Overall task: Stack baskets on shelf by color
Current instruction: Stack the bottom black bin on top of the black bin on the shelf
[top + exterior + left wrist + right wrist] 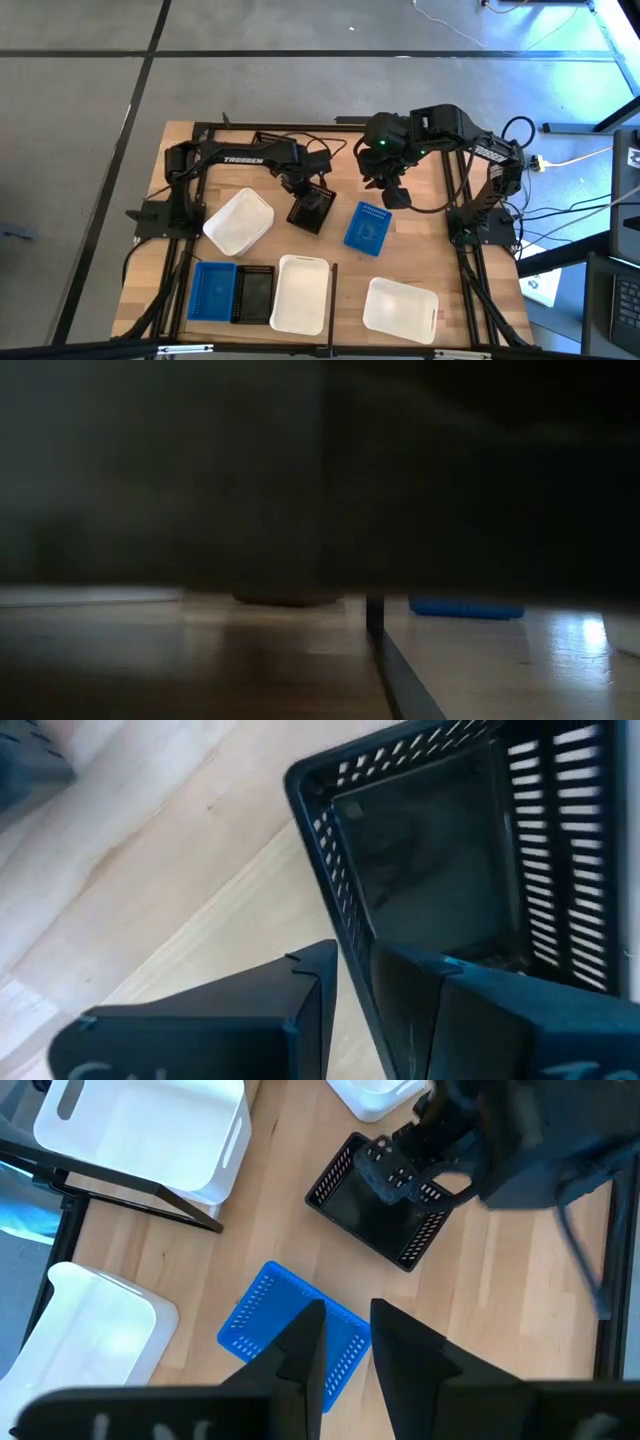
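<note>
Baskets were mostly unsorted on the shelf (pixel 420 215) when I looked: only blue and black ones (pixel 212 291) sat together near-left. My left gripper (pixel 312 196) straddled a black basket's (pixel 311 208) wall mid-board; the right gripper (pixel 394 196) hovered open above a blue basket (pixel 366 227).

Right gripper (pixel 345 1335) above a blue basket (pixel 290 1330)

Its fingers stood slightly apart at bottom centre. Upper centre, the left gripper (pixel 395 1175) straddled a black basket's (pixel 375 1210) wall. Two white baskets (pixel 150 1125) (pixel 85 1335) lay at left on the wooden shelf (pixel 500 1300).
</note>
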Available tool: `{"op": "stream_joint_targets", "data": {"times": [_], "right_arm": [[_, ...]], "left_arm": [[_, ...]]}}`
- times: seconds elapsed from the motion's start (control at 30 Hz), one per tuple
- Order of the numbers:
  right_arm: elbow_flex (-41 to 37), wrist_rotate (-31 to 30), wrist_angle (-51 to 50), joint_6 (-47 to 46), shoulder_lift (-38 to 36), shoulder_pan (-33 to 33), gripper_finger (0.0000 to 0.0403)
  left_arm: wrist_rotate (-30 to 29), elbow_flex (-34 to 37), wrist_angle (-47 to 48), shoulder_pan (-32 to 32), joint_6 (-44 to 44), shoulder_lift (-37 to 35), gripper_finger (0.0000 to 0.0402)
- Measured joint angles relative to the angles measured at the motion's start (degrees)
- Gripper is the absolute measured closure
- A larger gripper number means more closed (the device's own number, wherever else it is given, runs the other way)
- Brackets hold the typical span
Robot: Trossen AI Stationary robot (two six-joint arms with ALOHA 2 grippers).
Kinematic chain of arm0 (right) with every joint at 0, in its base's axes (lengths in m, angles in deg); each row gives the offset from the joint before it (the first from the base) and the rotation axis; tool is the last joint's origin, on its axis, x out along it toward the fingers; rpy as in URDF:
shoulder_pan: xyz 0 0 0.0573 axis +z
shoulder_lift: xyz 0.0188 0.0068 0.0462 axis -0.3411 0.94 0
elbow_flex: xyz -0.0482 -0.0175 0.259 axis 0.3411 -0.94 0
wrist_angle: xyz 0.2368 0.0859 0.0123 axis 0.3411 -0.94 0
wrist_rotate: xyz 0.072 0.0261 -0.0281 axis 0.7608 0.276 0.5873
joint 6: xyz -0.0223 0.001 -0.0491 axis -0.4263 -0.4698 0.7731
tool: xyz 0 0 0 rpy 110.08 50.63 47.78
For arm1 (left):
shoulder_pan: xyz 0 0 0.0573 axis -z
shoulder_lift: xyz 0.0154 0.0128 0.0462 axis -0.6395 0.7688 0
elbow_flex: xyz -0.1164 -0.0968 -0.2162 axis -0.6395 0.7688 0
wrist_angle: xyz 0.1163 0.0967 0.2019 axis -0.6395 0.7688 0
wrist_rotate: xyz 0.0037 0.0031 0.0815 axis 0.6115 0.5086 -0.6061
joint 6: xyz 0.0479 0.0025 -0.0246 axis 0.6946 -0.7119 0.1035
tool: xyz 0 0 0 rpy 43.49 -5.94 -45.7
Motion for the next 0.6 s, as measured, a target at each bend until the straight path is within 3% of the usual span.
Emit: {"op": "stream_joint_targets", "data": {"times": [0.6], "right_arm": [[0.0, 0.0, 0.0, 0.0, 0.0, 0.0, 0.0322]], "left_arm": [[0.5, 0.1, -1.4, 0.1, -0.5, 3.1, 0.0345]]}}
